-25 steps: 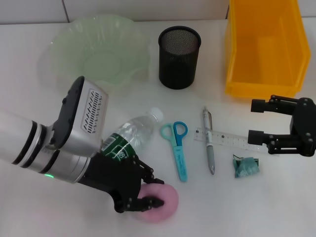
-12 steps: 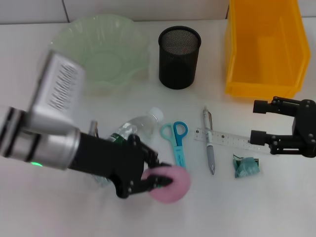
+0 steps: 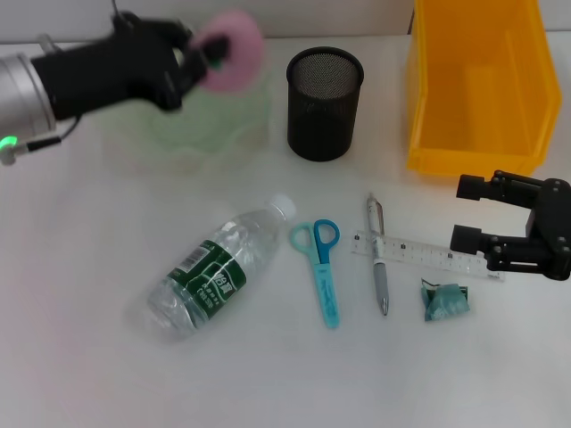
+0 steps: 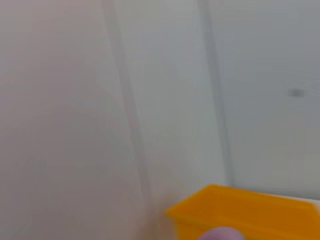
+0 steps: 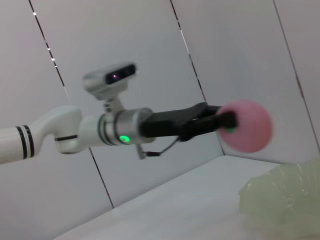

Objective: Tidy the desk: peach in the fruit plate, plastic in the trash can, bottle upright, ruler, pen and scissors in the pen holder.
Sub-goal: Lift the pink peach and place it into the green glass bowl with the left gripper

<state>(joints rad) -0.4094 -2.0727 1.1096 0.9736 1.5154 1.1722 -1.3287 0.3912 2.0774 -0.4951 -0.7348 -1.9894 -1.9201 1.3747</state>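
While the left hand point(image 3: 198, 55) is gripping the pink peach point(image 3: 234, 39) and carrying it high over the far edge of the pale green fruit plate point(image 3: 178, 120), the lift from the near counter point(image 3: 89, 357), where the peach was lying a second ago just beside the bottle point(image 3: 214, 272), is looking complete; the right wrist view is showing the peach point(image 5: 245, 125) hanging in the air above the plate's rim point(image 5: 280, 192), not yet set down. That is leaving a lowering and a release as the next step, in my judgement, and the hand is needing to come nearer over the plate's middle so the fruit is not rolling off the wavy rim. Nearer the front, the bottle is still lying on its side, uncovered now that the arm has gone. The scissors point(image 3: 321, 267), pen point(image 3: 378, 267) and ruler point(image 3: 424, 254) are lying flat, with the black mesh pen holder point(image 3: 325, 102) standing empty beyond them. The plastic scrap point(image 3: 444, 300) is waiting near the yellow trash can point(image 3: 477, 85). The right hand point(image 3: 486, 214) is hovering open, parked above the ruler's end, just as before.
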